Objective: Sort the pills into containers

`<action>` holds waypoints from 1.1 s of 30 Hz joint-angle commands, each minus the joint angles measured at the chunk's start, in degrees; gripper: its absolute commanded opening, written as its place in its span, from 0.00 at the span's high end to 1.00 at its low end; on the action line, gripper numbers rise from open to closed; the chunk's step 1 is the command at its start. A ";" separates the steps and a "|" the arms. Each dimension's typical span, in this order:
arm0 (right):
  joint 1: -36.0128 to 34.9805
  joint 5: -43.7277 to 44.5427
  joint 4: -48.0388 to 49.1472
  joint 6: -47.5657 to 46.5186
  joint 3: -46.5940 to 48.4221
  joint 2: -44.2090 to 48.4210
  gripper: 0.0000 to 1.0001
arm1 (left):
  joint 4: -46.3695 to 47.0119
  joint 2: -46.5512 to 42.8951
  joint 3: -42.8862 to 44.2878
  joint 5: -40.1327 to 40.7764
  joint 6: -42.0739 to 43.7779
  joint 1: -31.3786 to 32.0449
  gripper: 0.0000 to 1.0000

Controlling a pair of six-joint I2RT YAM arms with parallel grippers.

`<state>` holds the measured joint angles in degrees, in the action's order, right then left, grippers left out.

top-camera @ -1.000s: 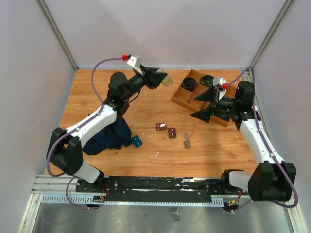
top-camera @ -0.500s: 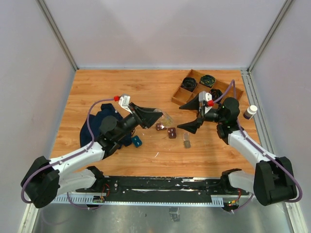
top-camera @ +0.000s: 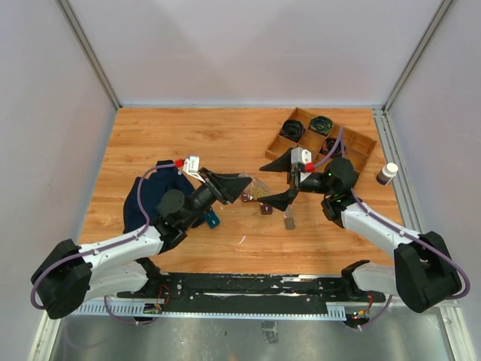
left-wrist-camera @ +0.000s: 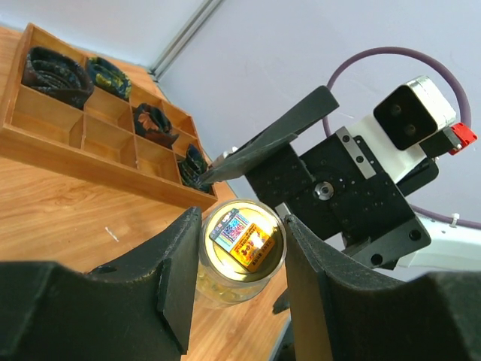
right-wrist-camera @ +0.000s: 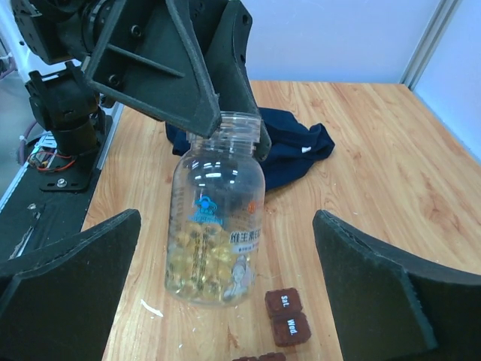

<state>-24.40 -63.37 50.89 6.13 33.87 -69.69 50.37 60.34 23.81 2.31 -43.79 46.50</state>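
Gripping pill bottle (right-wrist-camera: 214,226) by neck in left gripper (top-camera: 244,183), upright and uncapped. Holding right gripper (top-camera: 276,183) wide open, empty, at bottle's 3 o'clock. Containers (right-wrist-camera: 289,328) at bottle's 5 o'clock, just beside base. Next, likely: tipping pills (right-wrist-camera: 197,263) out — calls for slow tilt over containers.

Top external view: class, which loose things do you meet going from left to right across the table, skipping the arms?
Going right: dark blue cloth → teal block → clear pill bottle → wooden divided tray → small bottle at the right rail.
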 commanded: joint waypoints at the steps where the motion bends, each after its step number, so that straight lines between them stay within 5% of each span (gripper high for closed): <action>1: -3.17 5.66 0.26 -3.07 -0.06 -1.17 0.00 | 3.51 0.55 2.15 2.81 -0.08 1.67 1.00; 11: -7.57 10.59 -15.73 -8.76 5.68 -2.65 0.15 | 3.42 1.76 3.21 4.53 0.31 3.47 1.00; 27: -8.83 10.76 -20.40 -10.69 7.58 -2.29 0.30 | 3.42 2.78 3.62 5.25 -0.09 4.29 1.00; 33: -8.84 9.24 -21.22 -11.12 8.10 -2.29 0.53 | 3.39 2.91 3.56 5.17 -0.26 4.39 1.00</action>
<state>-32.36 -53.19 30.33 -3.75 39.90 -72.44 50.94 63.31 25.43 6.85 -43.97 50.09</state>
